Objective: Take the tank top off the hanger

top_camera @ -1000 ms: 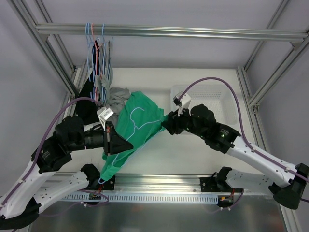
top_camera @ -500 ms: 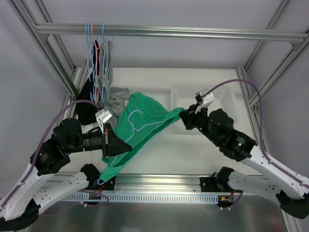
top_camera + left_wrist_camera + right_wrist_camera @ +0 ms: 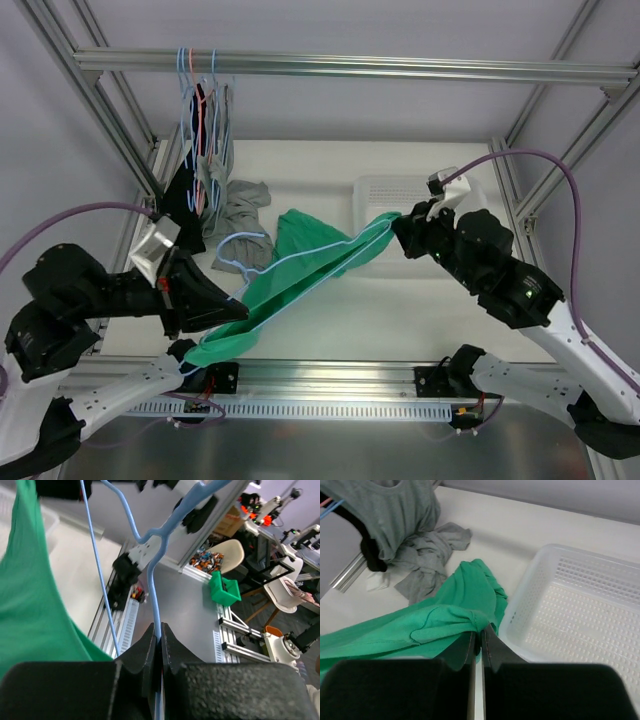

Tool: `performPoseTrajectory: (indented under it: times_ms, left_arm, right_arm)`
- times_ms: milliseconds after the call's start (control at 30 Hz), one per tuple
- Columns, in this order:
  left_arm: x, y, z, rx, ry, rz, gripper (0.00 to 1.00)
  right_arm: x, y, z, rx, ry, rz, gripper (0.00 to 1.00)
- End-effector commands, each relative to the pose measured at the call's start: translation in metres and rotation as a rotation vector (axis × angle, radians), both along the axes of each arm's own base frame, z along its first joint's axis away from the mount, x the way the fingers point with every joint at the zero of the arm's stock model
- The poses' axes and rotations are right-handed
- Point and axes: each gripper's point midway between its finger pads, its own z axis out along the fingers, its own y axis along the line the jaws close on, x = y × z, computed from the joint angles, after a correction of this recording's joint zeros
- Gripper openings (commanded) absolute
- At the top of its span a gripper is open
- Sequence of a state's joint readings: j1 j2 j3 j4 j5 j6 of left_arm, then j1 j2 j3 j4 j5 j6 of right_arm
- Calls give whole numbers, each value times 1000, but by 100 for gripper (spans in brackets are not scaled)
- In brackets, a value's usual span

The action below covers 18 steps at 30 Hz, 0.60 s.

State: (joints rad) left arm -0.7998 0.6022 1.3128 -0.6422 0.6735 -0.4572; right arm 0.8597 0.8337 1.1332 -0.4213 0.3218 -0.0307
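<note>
Over mid-desk (image 3: 400, 300) the soft, light tank top (image 3: 300, 275) stretches from 8 o'clock to 2 o'clock, right hand (image 3: 479, 632) pinched on a bunched fold, left hand (image 3: 160, 630) clamped on the stiff, thin hanger (image 3: 155, 595) wire, so I'd say grab the cloth by its folds

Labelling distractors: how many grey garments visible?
2. A hanging grey garment at back left; a crumpled grey garment on the table beside the tank top. Others may hide behind.

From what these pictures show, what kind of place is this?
Probably a robotics lab, not a home. The white table stands inside an aluminium frame with clothes hangers on its rail, and the left wrist view shows chairs and what look like other robot arms behind.
</note>
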Motion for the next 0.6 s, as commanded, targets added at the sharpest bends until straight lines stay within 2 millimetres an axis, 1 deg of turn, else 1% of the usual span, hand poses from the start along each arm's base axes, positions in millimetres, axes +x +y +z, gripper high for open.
performPoseTrajectory:
  times_ms: [0, 33, 67, 100, 133, 167, 200, 267, 300, 333, 367, 400, 433, 467, 500, 533, 567]
  left_arm:
    - [-27, 9, 49, -112, -156, -122, 0]
    - [-31, 11, 61, -147, -202, -131, 0]
    - [-32, 13, 81, -221, -278, -126, 0]
    - [-31, 14, 91, -262, -312, -110, 0]
    - [-30, 14, 99, -297, -327, -96, 0]
    - [-30, 16, 117, -364, -386, -87, 0]
    - [-21, 11, 126, -389, -397, -60, 0]
    - [-13, 8, 143, -449, -424, -27, 0]
    - [-10, 10, 164, -535, -490, 3, 0]
    - [-4, 9, 169, -565, -512, 23, 0]
    - [0, 9, 176, -595, -536, 47, 0]
    - [12, 9, 189, -634, -573, 108, 0]
    - [21, 8, 195, -641, -578, 152, 0]
    - [35, 3, 197, -636, -565, 198, 0]
    - [46, 2, 201, -635, -579, 253, 0]
    - [62, 4, 204, -639, -563, 331, 0]
    - [75, 2, 202, -629, -558, 379, 0]
  right_arm:
    - [-23, 12, 34, 74, -27, 145, 0]
    - [-29, 13, 40, 96, -32, 173, 0]
    - [-40, 21, 43, 129, -16, 243, 0]
    - [-48, 26, 46, 156, -5, 287, 0]
    - [-60, 32, 50, 190, 9, 350, 0]
    - [-77, 43, 53, 234, 44, 450, 0]
    - [-87, 47, 51, 251, 70, 499, 0]
    - [-110, 49, 57, 329, 100, 588, 0]
    - [-120, 52, 57, 357, 110, 625, 0]
    - [-131, 54, 51, 377, 125, 678, 0]
    - [-137, 54, 48, 386, 141, 698, 0]
    - [-142, 55, 43, 390, 166, 711, 0]
    - [-142, 57, 29, 378, 193, 705, 0]
    - [-141, 58, 23, 369, 201, 691, 0]
    - [-139, 59, 13, 350, 215, 678, 0]
    - [-136, 62, -3, 319, 248, 664, 0]
    - [-131, 69, -17, 285, 283, 647, 0]
